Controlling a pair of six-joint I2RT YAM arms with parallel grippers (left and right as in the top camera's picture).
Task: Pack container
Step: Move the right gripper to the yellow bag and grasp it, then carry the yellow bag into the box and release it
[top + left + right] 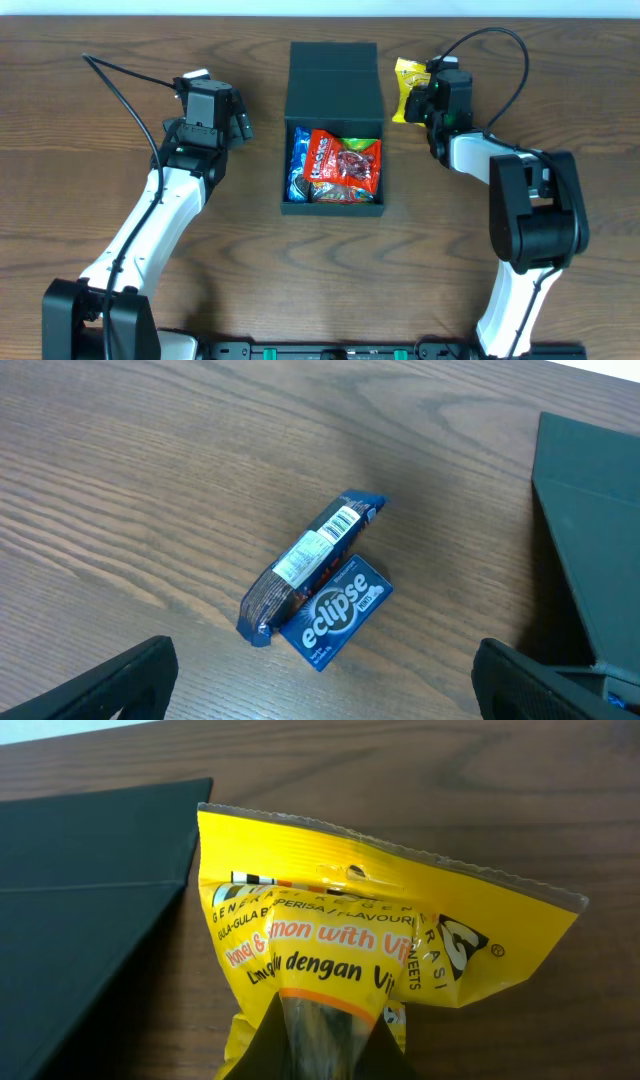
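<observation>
The dark teal container (pixel 334 209) stands open mid-table with its lid (pixel 333 80) folded back. A red packet (pixel 343 163) and a blue packet (pixel 299 160) lie inside. My right gripper (pixel 328 1020) is shut on a yellow sweets packet (pixel 380 920) just right of the lid (pixel 80 900); the overhead view shows the packet (pixel 407 86) to the left of the gripper (pixel 428 100). My left gripper (pixel 325 695) is open and empty, left of the container (pixel 590 530). A blue Eclipse pack (pixel 335 610) and a dark blue wrapped bar (pixel 305 565) lie on the table ahead of its fingers.
The table is brown wood. In the overhead view the left gripper (pixel 238 122) hides the two blue items. Black cables run from both arms across the back of the table.
</observation>
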